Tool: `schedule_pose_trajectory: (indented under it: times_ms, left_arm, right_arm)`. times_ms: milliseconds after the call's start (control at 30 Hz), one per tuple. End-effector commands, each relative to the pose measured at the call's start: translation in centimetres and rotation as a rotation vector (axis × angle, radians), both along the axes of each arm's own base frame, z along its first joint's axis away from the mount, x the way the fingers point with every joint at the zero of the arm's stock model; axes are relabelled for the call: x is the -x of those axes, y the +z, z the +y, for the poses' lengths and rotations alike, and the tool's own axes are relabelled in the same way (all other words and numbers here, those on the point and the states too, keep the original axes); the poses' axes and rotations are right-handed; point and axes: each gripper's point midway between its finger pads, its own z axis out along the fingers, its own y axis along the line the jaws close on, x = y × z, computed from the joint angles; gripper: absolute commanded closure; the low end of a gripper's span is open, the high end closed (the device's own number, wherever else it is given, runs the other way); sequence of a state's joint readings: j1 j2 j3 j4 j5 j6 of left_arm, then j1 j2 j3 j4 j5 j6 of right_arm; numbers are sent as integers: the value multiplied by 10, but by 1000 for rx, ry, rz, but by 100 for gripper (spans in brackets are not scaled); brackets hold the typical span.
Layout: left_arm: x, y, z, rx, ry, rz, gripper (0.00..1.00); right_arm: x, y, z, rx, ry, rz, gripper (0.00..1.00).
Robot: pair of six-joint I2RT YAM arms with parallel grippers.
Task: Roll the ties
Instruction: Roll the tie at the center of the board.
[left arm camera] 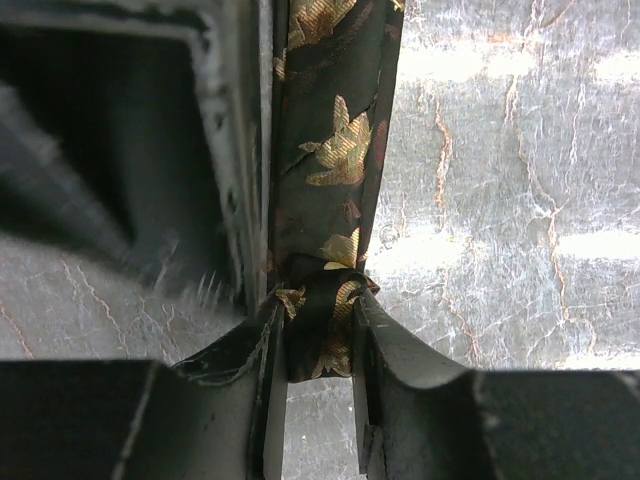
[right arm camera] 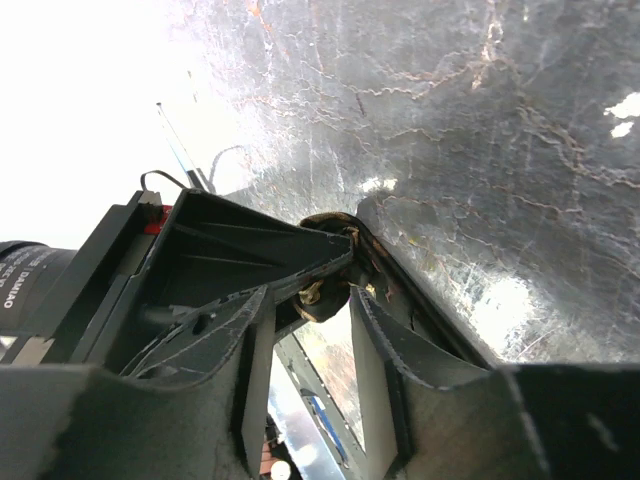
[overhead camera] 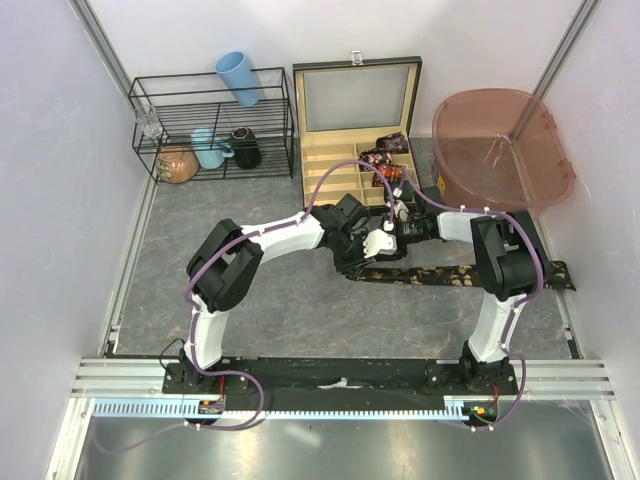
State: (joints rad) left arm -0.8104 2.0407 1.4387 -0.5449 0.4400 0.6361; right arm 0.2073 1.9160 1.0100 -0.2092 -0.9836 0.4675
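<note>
A dark tie (overhead camera: 470,274) with tan prints lies flat on the grey table, running right from the two grippers. My left gripper (overhead camera: 372,250) is shut on its left end. In the left wrist view the fingers (left arm camera: 318,340) pinch a small folded coil of the tie (left arm camera: 335,150), and the strip runs away from them. My right gripper (overhead camera: 397,238) meets it from the right. In the right wrist view (right arm camera: 305,300) its jaws stand apart around the coil (right arm camera: 322,297) and the left gripper's fingertips. Rolled ties (overhead camera: 388,155) sit in the box.
An open wooden compartment box (overhead camera: 330,170) stands behind the grippers. A pink plastic tub (overhead camera: 500,150) is at the back right. A black wire rack (overhead camera: 210,125) at the back left holds a blue cup (overhead camera: 238,78), a black mug (overhead camera: 246,148) and other items.
</note>
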Motion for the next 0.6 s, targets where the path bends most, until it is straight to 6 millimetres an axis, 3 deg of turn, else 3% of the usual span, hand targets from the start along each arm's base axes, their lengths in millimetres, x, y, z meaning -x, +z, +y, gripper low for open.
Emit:
schedule_pose_trajectory:
  times_ms: [0, 333, 567]
  left_arm:
    - [21, -46, 40, -207, -29, 73, 71]
    - [19, -47, 38, -211, -28, 71, 71]
    - [17, -48, 38, -217, -21, 71, 71]
  right_arm:
    - [5, 20, 9, -45, 47, -30, 55]
    - [23, -6, 15, -12, 80, 28, 55]
    - [29, -7, 17, -49, 81, 42, 59]
